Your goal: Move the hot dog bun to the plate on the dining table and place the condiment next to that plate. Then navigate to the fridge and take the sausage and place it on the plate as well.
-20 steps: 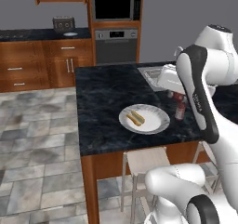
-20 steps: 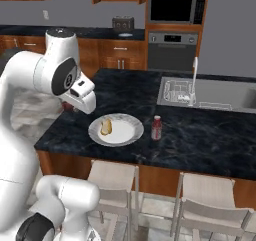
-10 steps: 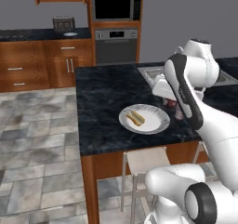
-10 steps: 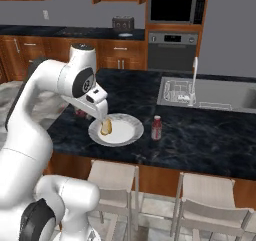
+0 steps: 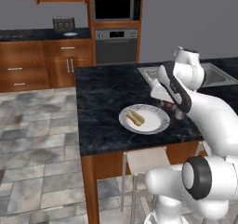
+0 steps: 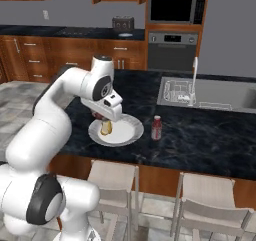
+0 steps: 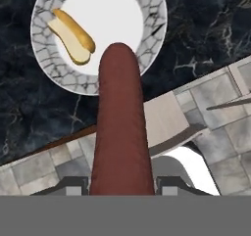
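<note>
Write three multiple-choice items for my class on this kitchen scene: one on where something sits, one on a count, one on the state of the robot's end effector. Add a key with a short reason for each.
1. Where does the hot dog bun lie?
A. On the plate
B. In the sink
C. On the floor

2. How many buns lie on the plate?
A. None
B. One
C. Three

3. What is the end effector doing?
A. Standing open and empty
B. Shut on the sausage
C. Shut on the condiment

Key:
1 A: both base views show the tan bun resting on the white plate on the dining table.
2 B: the hand view shows a single split bun on the plate.
3 B: in the hand view the dark red-brown sausage rises from between the fingertips, while the condiment stands on the table beside the plate.
</note>
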